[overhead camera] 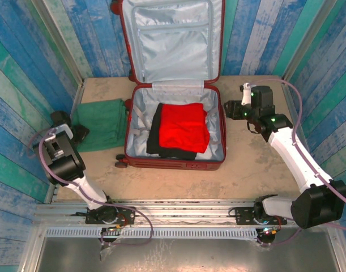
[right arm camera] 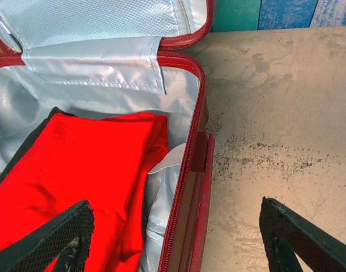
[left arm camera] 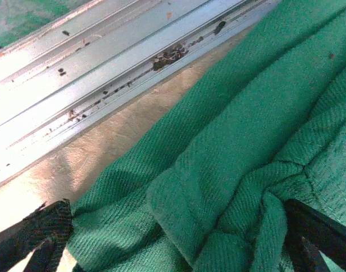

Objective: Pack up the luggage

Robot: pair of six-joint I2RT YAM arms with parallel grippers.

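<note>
Top external view: one large dark-red hard-shell suitcase (overhead camera: 173, 165) lies open between the two grippers. Its lid stands up at the far side. Its black wheels (overhead camera: 121, 162) face the left gripper (overhead camera: 77, 132), so its long axis runs from one gripper toward the other. One green woven cloth (overhead camera: 102, 123) separates that gripper from the case. The right gripper (overhead camera: 232, 109) is just beside the opposite wall. Inside lie one folded red cloth (overhead camera: 184, 127) and one black garment (overhead camera: 156, 136).

Left wrist view: the jaws stand wide apart, with bunched green cloth between them, not pinched.

Right wrist view: the jaws are spread and hold nothing. They straddle the suitcase's wall, one finger (right arm camera: 54, 243) over the red cloth, the other above the sandy tabletop (right arm camera: 274, 113).
</note>
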